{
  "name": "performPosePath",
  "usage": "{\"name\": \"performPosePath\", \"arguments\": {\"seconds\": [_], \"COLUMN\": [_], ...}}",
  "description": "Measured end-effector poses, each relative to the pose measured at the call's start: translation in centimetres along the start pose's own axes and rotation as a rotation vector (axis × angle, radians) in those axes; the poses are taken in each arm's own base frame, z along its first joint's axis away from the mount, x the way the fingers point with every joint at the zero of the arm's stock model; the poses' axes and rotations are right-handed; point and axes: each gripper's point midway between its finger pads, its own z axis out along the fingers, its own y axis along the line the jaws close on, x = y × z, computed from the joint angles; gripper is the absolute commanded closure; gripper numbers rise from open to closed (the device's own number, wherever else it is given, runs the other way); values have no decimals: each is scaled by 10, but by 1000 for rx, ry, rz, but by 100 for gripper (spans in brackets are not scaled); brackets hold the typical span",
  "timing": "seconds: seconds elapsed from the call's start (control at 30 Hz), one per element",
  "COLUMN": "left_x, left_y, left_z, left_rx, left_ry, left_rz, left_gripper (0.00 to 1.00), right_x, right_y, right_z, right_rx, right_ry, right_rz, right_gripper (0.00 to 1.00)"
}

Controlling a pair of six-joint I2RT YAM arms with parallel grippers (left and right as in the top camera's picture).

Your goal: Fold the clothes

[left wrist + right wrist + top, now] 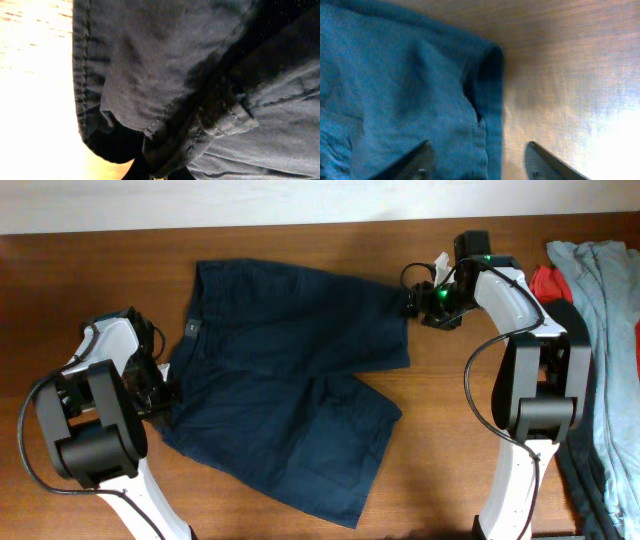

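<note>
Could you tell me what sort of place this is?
Probably a robotics lab's clothes-folding station: dark navy cotton shorts spread on a brown wooden table, with a heap of grey-blue and red garments at its right edge.

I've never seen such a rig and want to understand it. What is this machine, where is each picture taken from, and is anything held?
Two robot arms stand at a wooden table. The wide picture looks down from above: the left arm and right arm flank dark navy shorts spread out; other clothes lie piled at the table's right edge. The two close-ups come from cameras on the wrists. The right gripper is open, its fingers either side of a leg hem, holding nothing. The left wrist view shows bunched fabric; the left gripper grips it.
</note>
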Motion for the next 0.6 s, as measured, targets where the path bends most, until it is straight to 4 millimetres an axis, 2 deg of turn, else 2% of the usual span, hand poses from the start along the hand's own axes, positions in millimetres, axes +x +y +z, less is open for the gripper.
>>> {"name": "performPosePath", "arguments": {"seconds": [0.2,0.27,0.33,0.37,0.47,0.6], "left_x": [0,0,0,0,0,0], "left_y": [0,0,0,0,0,0], "left_z": [0,0,0,0,0,0], "left_rx": [0,0,0,0,0,0], "left_ry": [0,0,0,0,0,0], "left_rz": [0,0,0,0,0,0], "left_gripper": [98,98,98,98,98,98], "right_x": [-33,-34,-30,-26,-12,16], "right_y": [16,20,22,24,52,78], "right_z": [3,10,20,26,39,50], "right_rx": [-39,-48,-50,-53,-107,-142], "right_ry": [-131,-132,-115,-103,-61,27], "right_rz": [-82,-81,-77,-80,-160,-207], "right_gripper": [60,66,74,81,87,85]}}
